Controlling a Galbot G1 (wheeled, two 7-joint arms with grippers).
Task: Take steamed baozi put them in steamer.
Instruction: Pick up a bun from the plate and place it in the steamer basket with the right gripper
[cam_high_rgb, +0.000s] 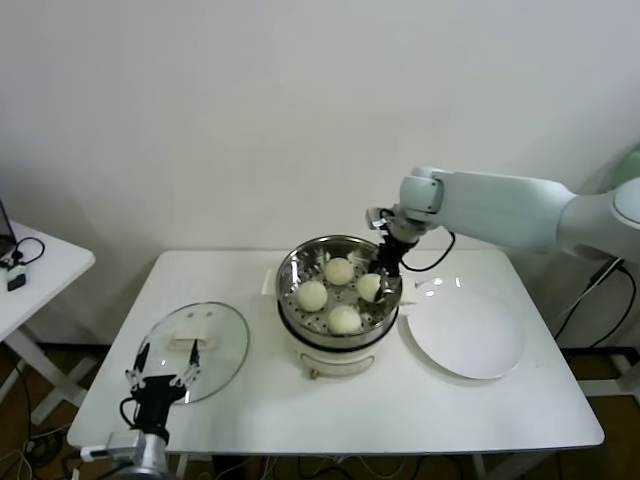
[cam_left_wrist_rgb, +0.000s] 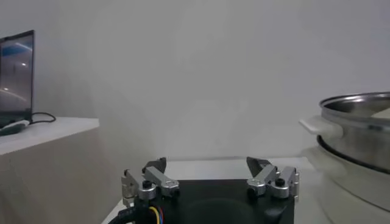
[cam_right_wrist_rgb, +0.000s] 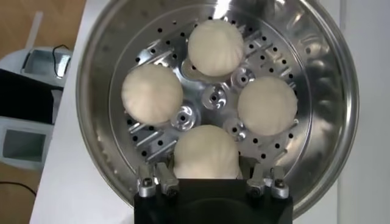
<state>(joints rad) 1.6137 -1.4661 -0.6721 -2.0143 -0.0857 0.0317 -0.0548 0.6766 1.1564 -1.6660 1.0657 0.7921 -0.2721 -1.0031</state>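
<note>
The steel steamer (cam_high_rgb: 297, 262) stands mid-table on its white cooker base and holds four cream-white baozi (cam_high_rgb: 339, 270), (cam_high_rgb: 312, 295), (cam_high_rgb: 369, 287), (cam_high_rgb: 345, 319). My right gripper (cam_high_rgb: 384, 268) reaches down into the steamer's right side. In the right wrist view the steamer (cam_right_wrist_rgb: 97, 67) fills the frame; my right gripper (cam_right_wrist_rgb: 207, 165) is closed on one baozi (cam_right_wrist_rgb: 206, 149) that rests on the perforated bottom. The other three baozi (cam_right_wrist_rgb: 216, 47), (cam_right_wrist_rgb: 152, 93), (cam_right_wrist_rgb: 267, 105) lie around it. My left gripper (cam_high_rgb: 162, 378) is open and empty at the table's front left.
A round glass lid (cam_high_rgb: 215, 340) lies flat left of the steamer, just beyond my left gripper (cam_left_wrist_rgb: 207, 164). A flat white plate (cam_high_rgb: 470, 335) lies right of the steamer. The steamer's side (cam_left_wrist_rgb: 359, 112) shows in the left wrist view. A side table stands at far left.
</note>
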